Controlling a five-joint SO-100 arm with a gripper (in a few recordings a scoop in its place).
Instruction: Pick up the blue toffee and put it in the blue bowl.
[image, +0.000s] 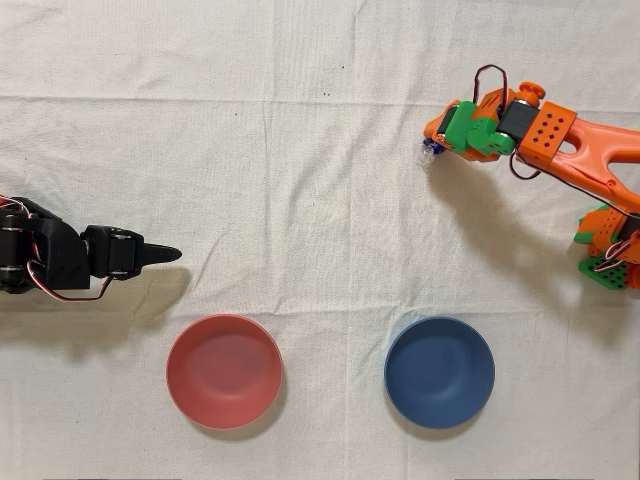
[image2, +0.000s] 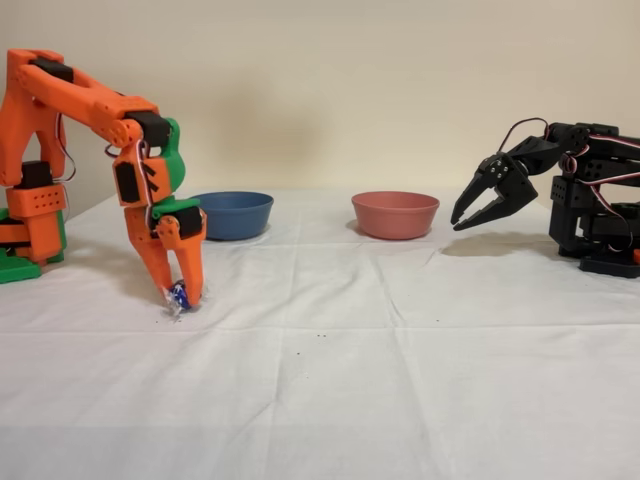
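Presently, the orange arm's two-finger gripper (image2: 180, 296) points down at the white cloth-covered table (image2: 400, 360), its fingers closed narrowly around the tiny blue toffee in shiny dark-blue foil (image2: 179, 294). The candy sits at the fingertips, at or just above the cloth; contact with the cloth cannot be determined. In the overhead view, the toffee (image: 431, 149) lies at about 12 o'clock from the round matte blue shallow bowl (image: 439, 371), well apart. A pinkish-red bowl (image: 223, 370) stands at 9 o'clock of the blue one. A black arm (image: 70, 260) stands idle.
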